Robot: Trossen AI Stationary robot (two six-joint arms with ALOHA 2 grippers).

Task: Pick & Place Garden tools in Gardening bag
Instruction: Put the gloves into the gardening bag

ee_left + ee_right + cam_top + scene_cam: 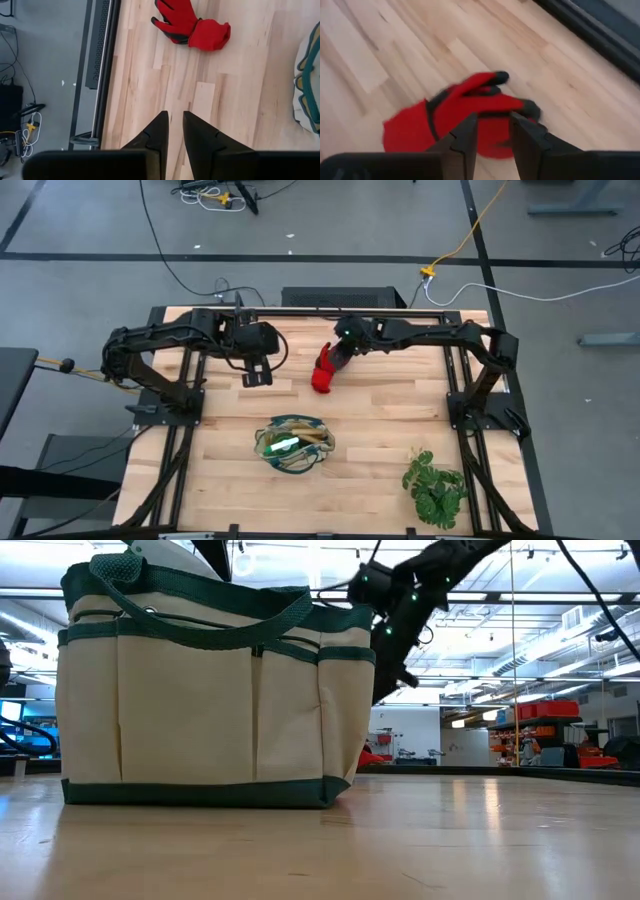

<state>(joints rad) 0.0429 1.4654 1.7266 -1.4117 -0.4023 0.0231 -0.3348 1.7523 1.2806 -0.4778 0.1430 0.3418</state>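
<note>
Your right gripper (491, 131) hovers over the red glove (323, 371) at the bench's (400, 415) far middle, jaws narrowly apart, nothing clamped. Left gripper (172, 131) waits nearby, jaws likewise slightly apart and empty. Judge the glove soft and light; pinch its bunched cuff. Open bench lies between glove and gardening bag (293, 443).

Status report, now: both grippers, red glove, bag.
Right gripper over red fabric glove, jaws slightly apart. Left gripper empty over bare table, narrow gap. Cream canvas tote upright. Nothing blocking.
</note>
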